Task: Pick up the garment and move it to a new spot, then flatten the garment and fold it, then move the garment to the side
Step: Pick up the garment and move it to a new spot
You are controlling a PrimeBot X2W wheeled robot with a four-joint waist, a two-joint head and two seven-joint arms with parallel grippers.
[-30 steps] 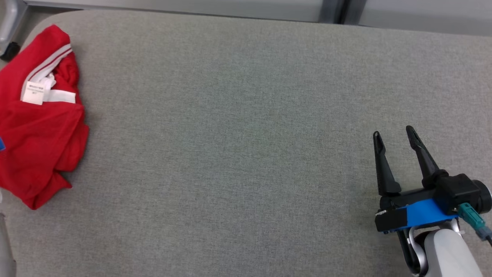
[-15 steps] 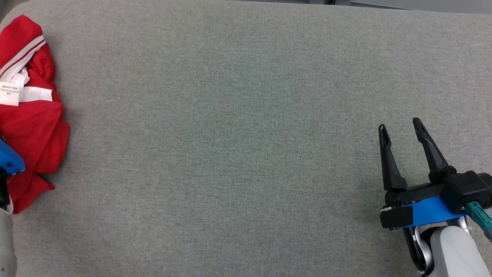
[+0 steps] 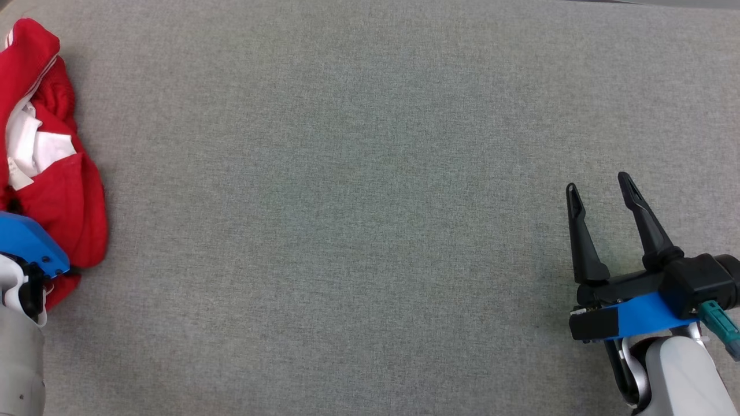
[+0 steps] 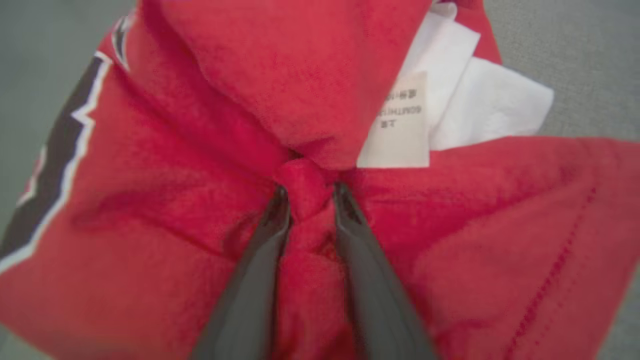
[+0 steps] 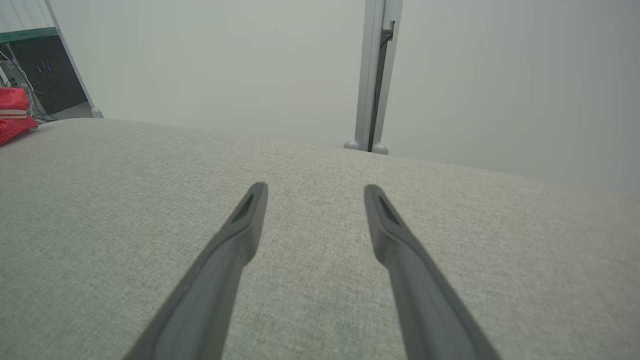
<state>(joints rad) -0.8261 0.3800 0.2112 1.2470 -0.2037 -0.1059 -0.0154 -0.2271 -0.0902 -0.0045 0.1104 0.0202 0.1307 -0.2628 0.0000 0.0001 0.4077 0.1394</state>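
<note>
Our left gripper has come in at the left, clamping a middle fold of the garment; we judge it soft, light and prone to slump. Our right gripper gapes, idle.

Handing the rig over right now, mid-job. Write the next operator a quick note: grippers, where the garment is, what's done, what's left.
Left gripper: pinched on a bunch of the red garment, close to its white label.
Right gripper: open, empty, over the grey table on the robot's right side.
Garment: crumpled at the far left of the table; it is not lifted.
Done: the grasp only.
Left: carry it to a new spot, flatten it, fold it, move it to the side.
</note>
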